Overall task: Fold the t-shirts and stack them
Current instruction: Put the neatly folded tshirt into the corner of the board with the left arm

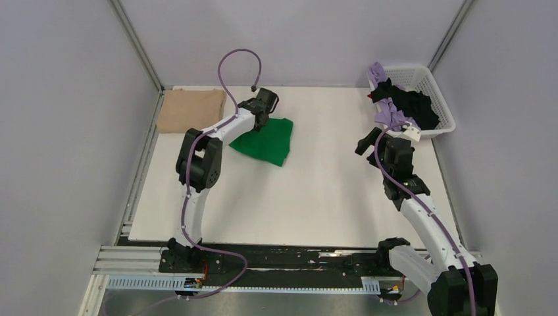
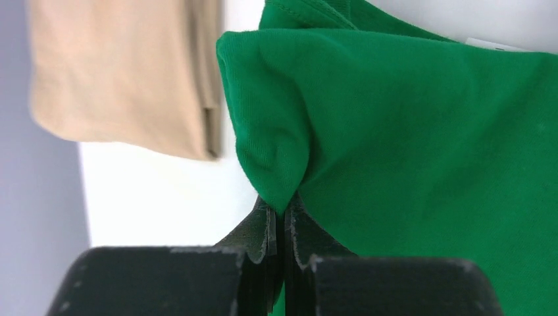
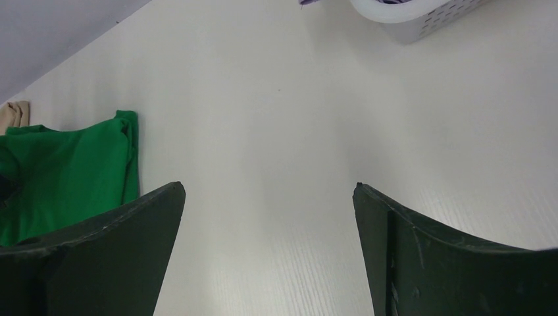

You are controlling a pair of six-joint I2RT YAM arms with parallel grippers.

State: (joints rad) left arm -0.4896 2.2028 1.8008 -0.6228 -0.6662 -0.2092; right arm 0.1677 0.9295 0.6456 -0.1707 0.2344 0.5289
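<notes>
Left gripper (image 2: 284,209), upper centre-left of the top view: fingers pressed together, pinching a bunched edge of the green tee (image 1: 266,139). The green tee lies on the table (image 1: 316,191), near the folded tan tee (image 1: 191,110) at upper left. Right gripper (image 3: 268,191), centre right: fingers spread wide, holding nothing. Lilac tee (image 1: 391,115) and black tee (image 1: 416,105) are heaped in the basket (image 1: 439,85), upper right.

Green tee (image 1: 266,139), tan tee (image 1: 191,110), seemingly lilac tee (image 1: 393,117), black tee (image 1: 414,105), white basket (image 1: 439,99)
</notes>
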